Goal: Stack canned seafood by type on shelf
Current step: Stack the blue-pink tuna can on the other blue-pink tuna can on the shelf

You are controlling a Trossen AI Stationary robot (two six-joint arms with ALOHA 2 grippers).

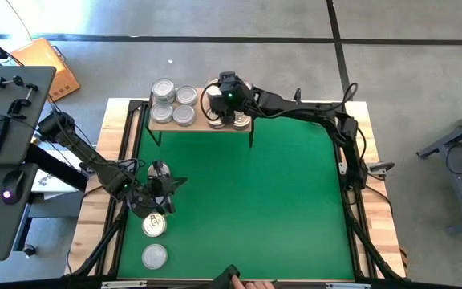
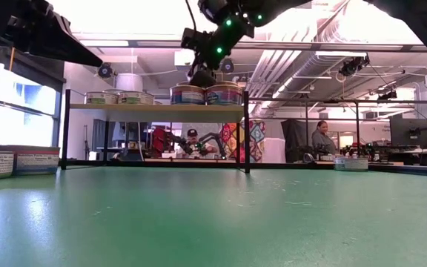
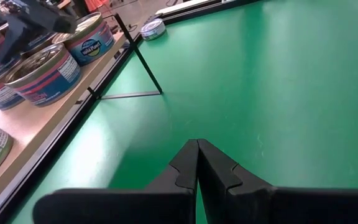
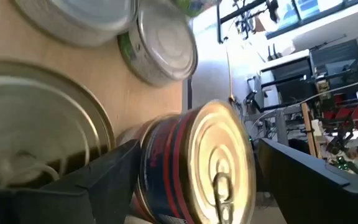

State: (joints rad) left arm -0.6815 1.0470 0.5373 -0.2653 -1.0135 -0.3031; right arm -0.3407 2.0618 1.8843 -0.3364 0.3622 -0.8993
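Observation:
The shelf (image 1: 201,126) stands at the mat's far edge. Several silver-lidded tins (image 1: 174,103) sit on its left half, and gold-lidded tins (image 1: 228,121) on its right half. My right gripper (image 4: 197,146) is open over the right half (image 1: 229,96). Its fingers stand on either side of a red-and-dark tin with a gold pull-tab lid (image 4: 219,165). In the low view the gripper (image 2: 199,76) hangs just above the tins (image 2: 187,94). My left gripper (image 3: 197,146) is shut and hovers over the mat's left side (image 1: 160,172). At least three more tins (image 1: 154,225) (image 1: 155,256) rest on the mat near it. My right gripper has one finger (image 4: 107,174) close against the gold-lidded tin's wall, and a narrow gap shows between the lid (image 4: 219,165) and the other finger (image 4: 303,177). Whether it touches the tin, I cannot tell.
The green mat (image 1: 247,201) lies bare through its middle and right. A lone tin (image 2: 351,163) stands far off at the mat's edge, also in the left wrist view (image 3: 152,28). The shelf's black legs (image 2: 245,133) reach down to the mat. People sit in the room beyond.

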